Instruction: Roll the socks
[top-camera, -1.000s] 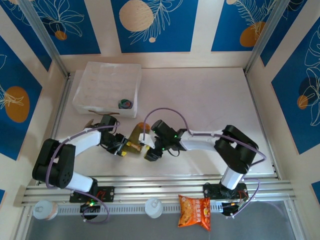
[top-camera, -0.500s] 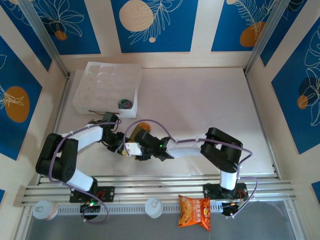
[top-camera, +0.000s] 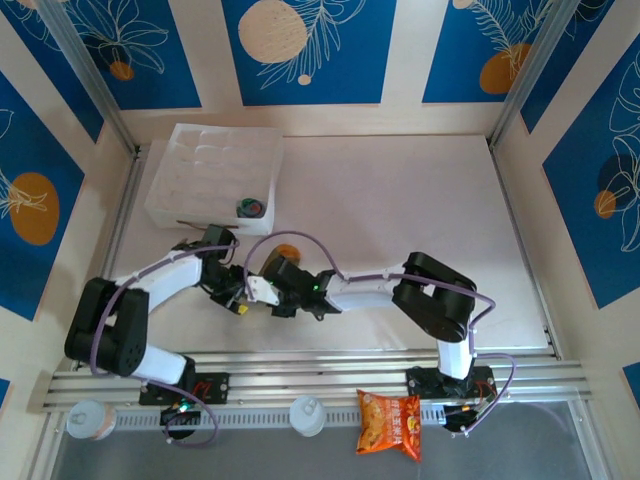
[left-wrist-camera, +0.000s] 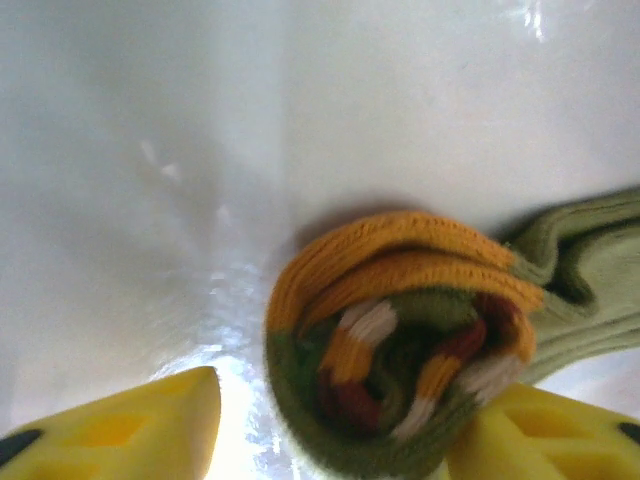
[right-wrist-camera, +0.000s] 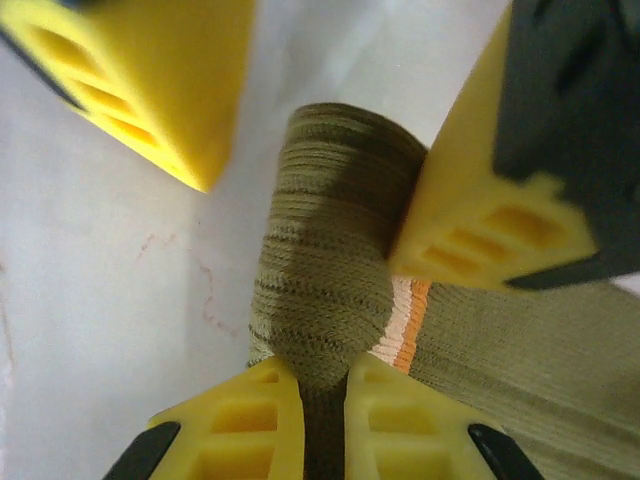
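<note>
Your left tool (top-camera: 238, 298) and right tool (top-camera: 264, 292) meet left of centre in the overhead view, low on the white table (top-camera: 420, 200). They are close together over the olive sock (top-camera: 272, 264), of which you see just a brownish patch beside the right arm's cable. In the left wrist view the olive sock (left-wrist-camera: 400, 345) sits in the lower middle of the frame as a tight coil seen end-on. It has an orange outer band, with red, white and orange stripes spiralling inside, and its loose olive length trails off to the right edge. Your left tool (left-wrist-camera: 340, 425) stands apart around it: the finger at the lower right touches the coil, while the one at the lower left is clear of it. In the right wrist view the olive sock (right-wrist-camera: 325, 250) runs up the middle of the frame, with a thin white and orange stripe beside it. Your right tool (right-wrist-camera: 318, 425) at the bottom edge is pinched nearly together on a fold of that fabric. The other arm's yellow fingers (right-wrist-camera: 150, 85) show there too, one at the upper left clear of the sock and one at the right pressed against its side. In the overhead view a white tray (top-camera: 200, 216) sits in the upper left with a small round bundle (top-camera: 250, 207) in its near right corner, too small to identify. An orange snack packet (top-camera: 390, 422) lies at the bottom edge.
</note>
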